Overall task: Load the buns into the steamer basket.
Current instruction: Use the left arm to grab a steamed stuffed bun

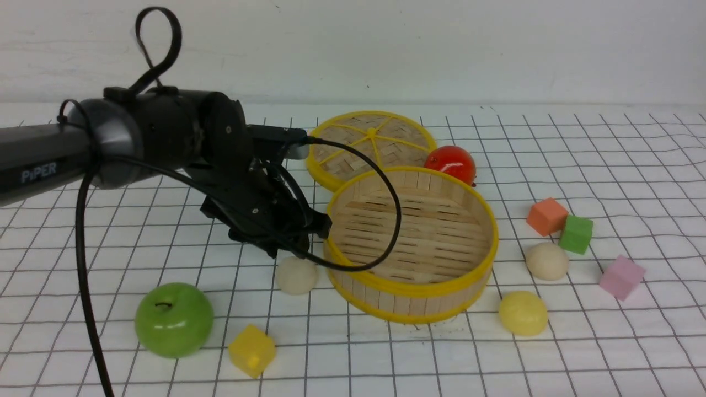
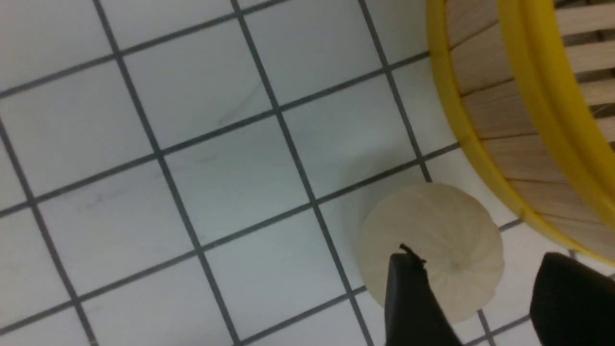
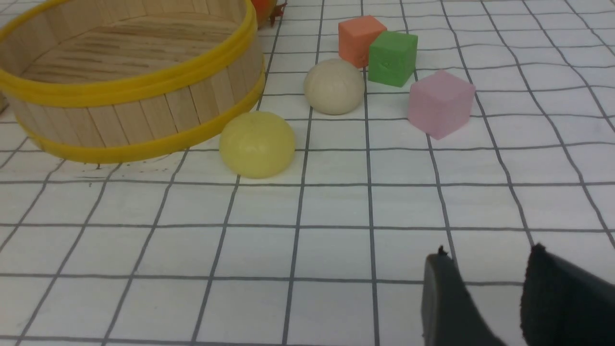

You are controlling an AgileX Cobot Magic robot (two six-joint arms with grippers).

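The steamer basket [image 1: 419,289] stands mid-table with nothing inside. One cream bun [image 1: 297,274] lies on the cloth against its left side. My left gripper [image 1: 295,242] hovers just above that bun. In the left wrist view the gripper [image 2: 478,269] is open; the bun [image 2: 447,226] lies below the wide-apart fingers, beside the basket wall [image 2: 485,115]. A second cream bun [image 1: 546,261] and a pale yellow bun [image 1: 523,312] lie right of the basket. My right gripper [image 3: 487,254] is open and empty, well short of the yellow bun [image 3: 257,144] and the cream bun [image 3: 334,86].
The woven lid [image 1: 369,143] leans behind the basket, with a red ball [image 1: 450,163] next to it. A green apple [image 1: 174,318] and yellow cube [image 1: 252,350] sit front left. Orange [image 1: 546,216], green [image 1: 576,234] and pink [image 1: 621,277] cubes sit right.
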